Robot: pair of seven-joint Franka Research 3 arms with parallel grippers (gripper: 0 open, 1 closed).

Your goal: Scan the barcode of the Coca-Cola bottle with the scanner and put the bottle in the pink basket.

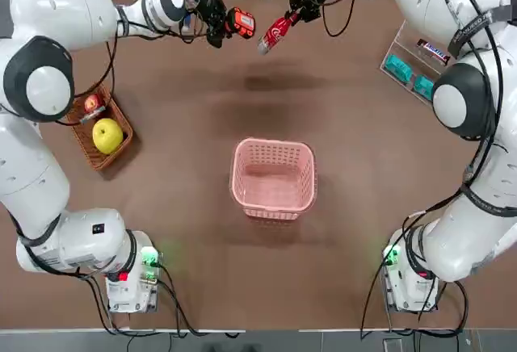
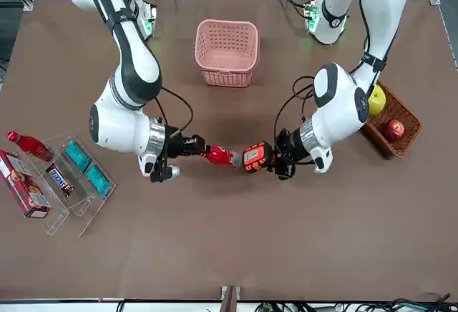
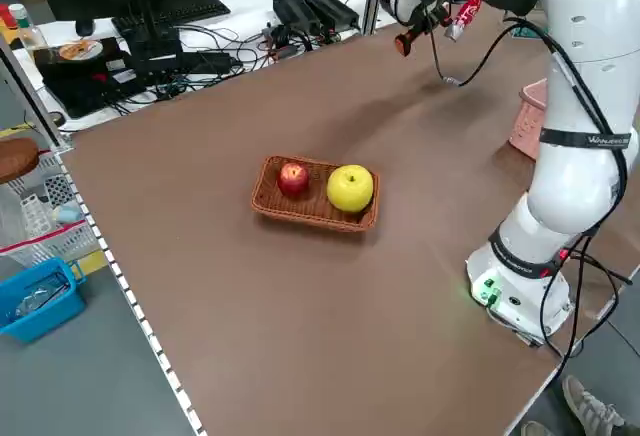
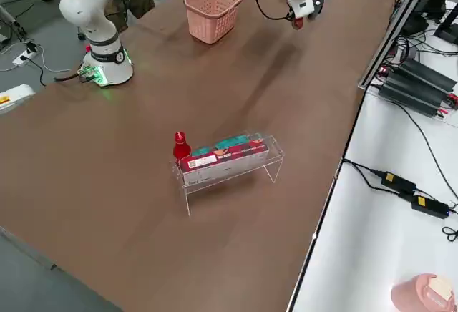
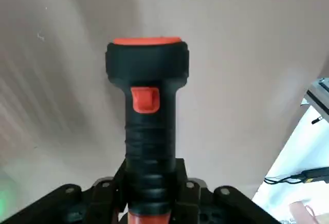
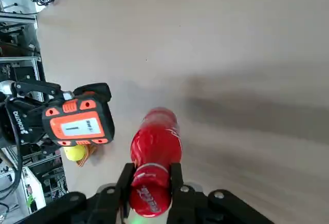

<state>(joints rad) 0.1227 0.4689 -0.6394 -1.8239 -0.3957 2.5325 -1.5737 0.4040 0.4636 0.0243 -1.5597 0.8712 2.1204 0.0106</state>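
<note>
"How do the fingers stand?"

"The right gripper (image 6: 149, 196) is at the lower middle of the right wrist view, its fingers closed round a Coca-Cola bottle (image 6: 158, 142). The left gripper (image 5: 151, 196), at the lower middle of the left wrist view, has its fingers closed on the handle of the scanner (image 5: 150, 147)."

"What could go wrong?"

"The bottle is smooth and round, so if it gets knocked by the scanner's head, I'd expect it to twist or slide. And if the barcode faces away, or the head is badly angled, the scan could simply miss. I can't make out a barcode."

"Where's the bottle against the fingers?"

"Between the right pair, one end sticking out beyond them. In the front view it lies nearly level at the centre, its free end just beside the scanner."

"And farther out?"

"The pink basket (image 2: 227, 47) sits at the upper middle of the front view, on the desk (image 2: 215, 255), with nothing in it. A second red bottle (image 2: 30, 147) lies on the clear rack (image 2: 80, 215) at the left. The wicker basket (image 2: 411, 129) is at the right; dropping the bottle there would be the wrong basket."
</note>
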